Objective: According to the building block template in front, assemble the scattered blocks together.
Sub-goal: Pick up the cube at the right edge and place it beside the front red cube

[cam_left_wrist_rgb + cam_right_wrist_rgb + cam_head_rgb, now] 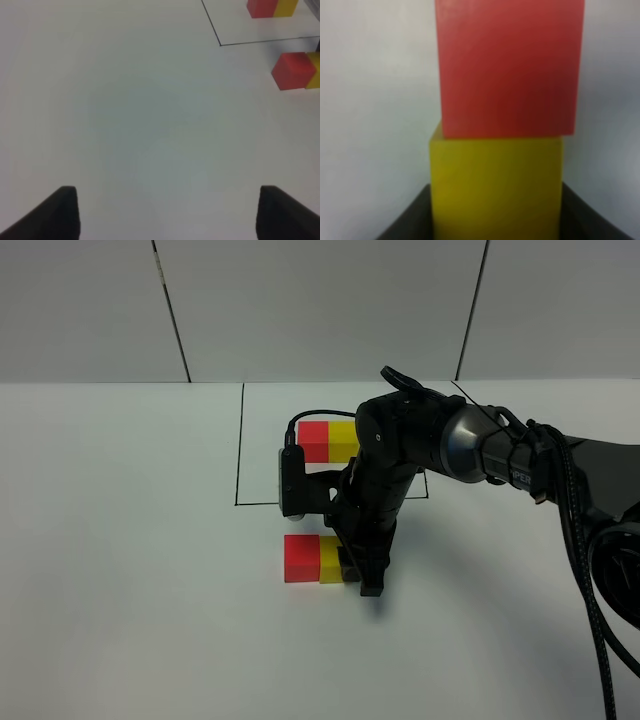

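Our right claw grips the yellow cube against the red cube; next we release. Left claw gapes empty.

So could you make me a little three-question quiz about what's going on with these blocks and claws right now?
1. True or false: the loose red cube and the loose yellow cube are touching side by side.
2. Which claw is closed on the yellow cube? A) the left claw B) the right claw C) neither
3. Fill in: the building block template sits inside a black-line ____ on the table.

Key:
1. True. They sit flush, red on the left as in the template.
2. B. The left claw hangs open over bare table, away from the cubes.
3. Rectangle.
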You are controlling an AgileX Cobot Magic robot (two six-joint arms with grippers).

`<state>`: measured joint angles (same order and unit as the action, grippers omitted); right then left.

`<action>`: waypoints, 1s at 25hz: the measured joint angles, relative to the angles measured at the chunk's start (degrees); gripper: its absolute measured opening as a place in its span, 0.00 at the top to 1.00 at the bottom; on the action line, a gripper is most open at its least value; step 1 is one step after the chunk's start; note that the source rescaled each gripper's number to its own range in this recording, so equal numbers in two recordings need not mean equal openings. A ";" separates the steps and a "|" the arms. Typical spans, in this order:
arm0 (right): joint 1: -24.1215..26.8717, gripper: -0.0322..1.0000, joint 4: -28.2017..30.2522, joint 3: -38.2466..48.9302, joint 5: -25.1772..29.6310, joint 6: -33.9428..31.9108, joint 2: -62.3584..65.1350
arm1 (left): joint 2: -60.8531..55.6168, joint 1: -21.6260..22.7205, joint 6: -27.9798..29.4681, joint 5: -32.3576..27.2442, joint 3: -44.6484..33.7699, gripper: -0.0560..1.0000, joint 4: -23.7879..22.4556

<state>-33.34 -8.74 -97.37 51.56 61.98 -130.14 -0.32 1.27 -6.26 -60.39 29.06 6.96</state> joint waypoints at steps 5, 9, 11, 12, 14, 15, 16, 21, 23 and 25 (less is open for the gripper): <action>0.29 0.74 -0.58 0.00 -0.38 0.01 0.00 | 0.00 0.00 0.00 0.00 0.00 0.34 0.00; 1.03 0.72 -1.44 0.00 -2.56 -0.27 0.83 | 0.00 0.00 0.00 0.00 0.00 0.34 0.00; 1.28 0.59 -1.72 0.00 -3.05 -1.62 2.12 | 0.00 0.00 0.00 0.00 0.00 0.34 0.00; 1.32 0.51 -1.72 0.00 -3.09 -2.63 2.84 | 0.00 0.00 0.00 0.00 0.00 0.34 0.00; 1.51 0.31 -1.72 0.00 -3.02 -4.94 4.58 | 0.00 0.00 0.00 0.00 0.00 0.34 0.00; 1.58 0.23 -1.55 0.00 -2.68 -5.99 5.36 | 0.00 0.00 0.00 0.00 0.00 0.34 0.00; 1.65 0.17 -1.04 0.00 -2.22 -6.56 5.97 | 0.00 0.00 0.00 0.00 0.00 0.34 0.00; 2.10 0.04 3.00 0.00 1.97 -11.21 8.83 | 0.00 0.00 0.00 0.00 0.00 0.34 0.00; 3.20 0.03 3.05 0.00 2.10 -15.88 10.21 | 0.00 0.00 0.00 0.00 0.00 0.34 0.00; 5.54 0.03 2.99 0.06 1.67 -23.08 12.40 | 0.00 0.00 0.00 0.00 0.00 0.34 0.00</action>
<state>-27.80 -5.75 -97.31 53.23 38.90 -117.74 -0.32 1.27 -6.26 -60.39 29.06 6.96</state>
